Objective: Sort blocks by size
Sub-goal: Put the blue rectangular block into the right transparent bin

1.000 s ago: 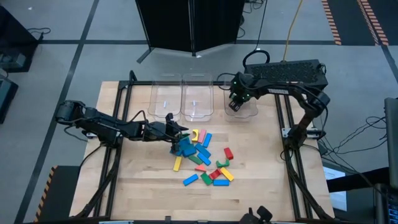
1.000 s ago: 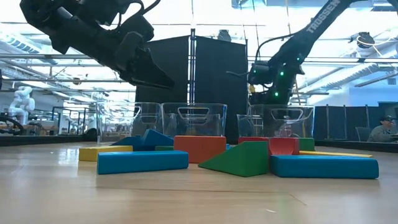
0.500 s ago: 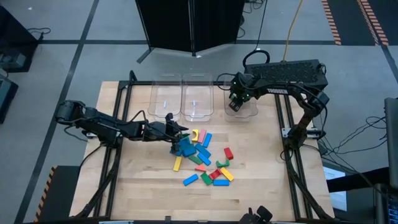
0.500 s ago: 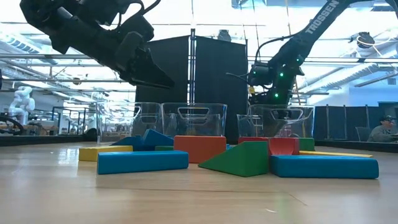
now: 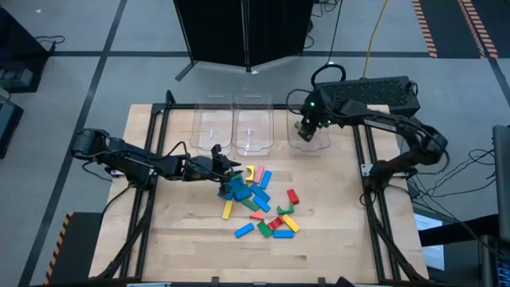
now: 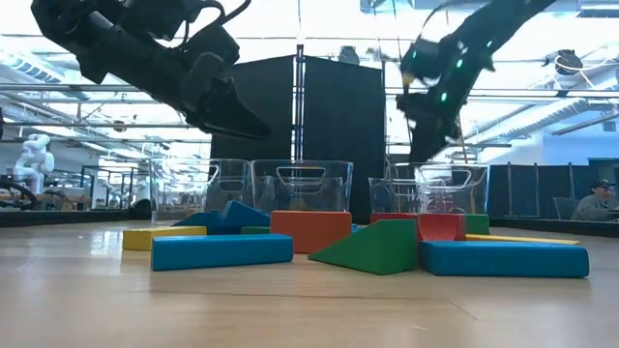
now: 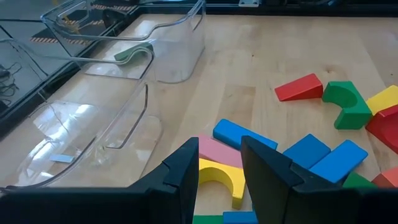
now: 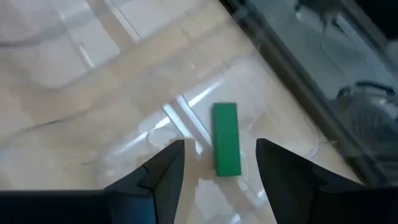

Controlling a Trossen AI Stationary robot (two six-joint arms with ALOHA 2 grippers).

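A: What is the biggest thing here?

B: The pale wooden table (image 5: 335, 231). At its far edge stand three clear plastic bins (image 5: 252, 127) in a row. Nearer, around the middle, lies the pile of small coloured toy blocks (image 5: 259, 203): blue, green, red, yellow and pink, some arched.

A: And the arms?

B: The dark right gripper (image 5: 306, 130) hangs over the rightmost clear bin (image 5: 317, 147), its fingers (image 8: 163, 171) about half open and empty. A slim green rectangular block (image 8: 226, 139) lies flat on that bin's floor, right below them.

A: The left one?

B: The dark left gripper (image 5: 225, 166) sits at the pile's left edge, jaws narrowly apart with nothing between them, above a yellow arched block (image 7: 219, 177) and a pink flat block (image 7: 214, 151).
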